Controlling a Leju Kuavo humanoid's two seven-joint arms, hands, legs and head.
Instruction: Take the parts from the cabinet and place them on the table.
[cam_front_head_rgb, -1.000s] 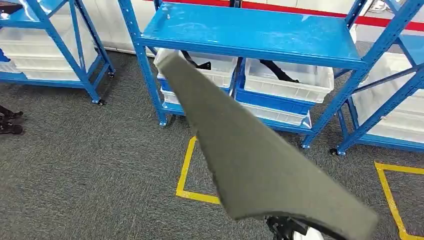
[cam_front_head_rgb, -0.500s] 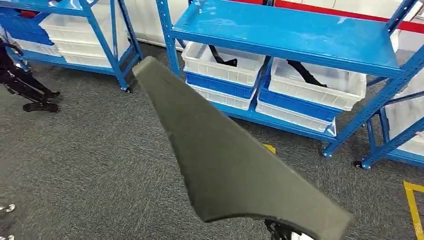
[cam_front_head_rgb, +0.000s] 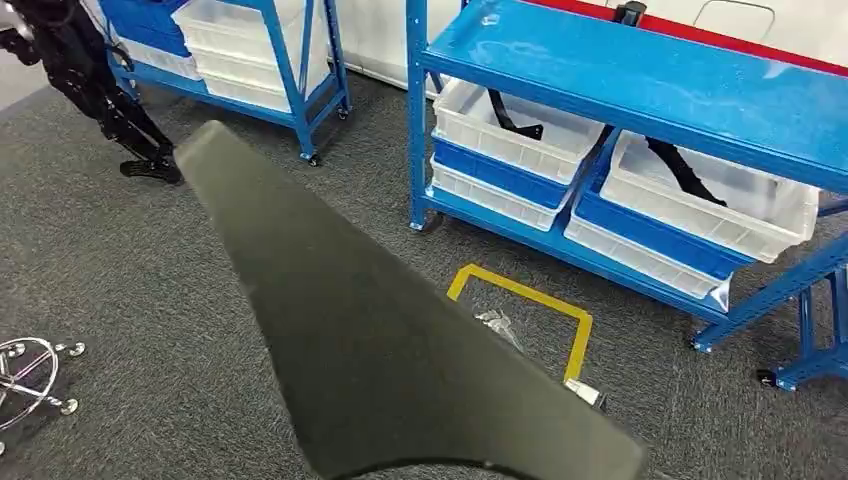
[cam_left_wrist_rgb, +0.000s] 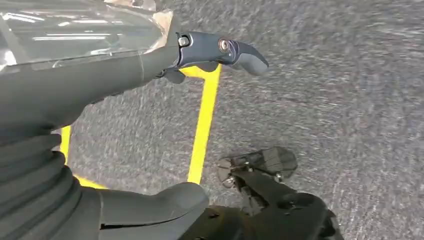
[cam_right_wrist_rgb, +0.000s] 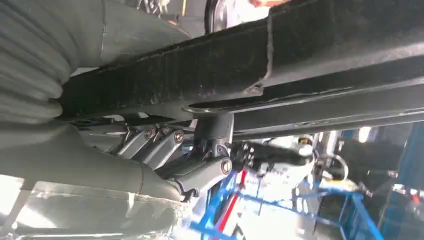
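Note:
A long grey-green felt-backed trim part (cam_front_head_rgb: 380, 340) slants across the head view, from the far left down to the near right. Its dark underside (cam_right_wrist_rgb: 300, 55) crosses the right wrist view, where my right hand (cam_right_wrist_rgb: 165, 150) grips it from below. My left hand (cam_left_wrist_rgb: 75, 85) hangs over the carpet with fingers and thumb apart and nothing in them. The blue cabinet (cam_front_head_rgb: 640, 80) stands at the back right. On its low shelf are white bins (cam_front_head_rgb: 510, 140), (cam_front_head_rgb: 740, 215) with black parts (cam_front_head_rgb: 505, 110), (cam_front_head_rgb: 680, 165) in them.
A yellow tape square (cam_front_head_rgb: 525, 300) marks the grey carpet before the cabinet. Another blue rack with white bins (cam_front_head_rgb: 260, 50) stands back left. Dark legs of a machine (cam_front_head_rgb: 90, 80) are far left, a caster base (cam_front_head_rgb: 25, 375) near left.
The whole picture has shifted right: the camera has turned left, away from the cabinet. The trim part stays held across the view.

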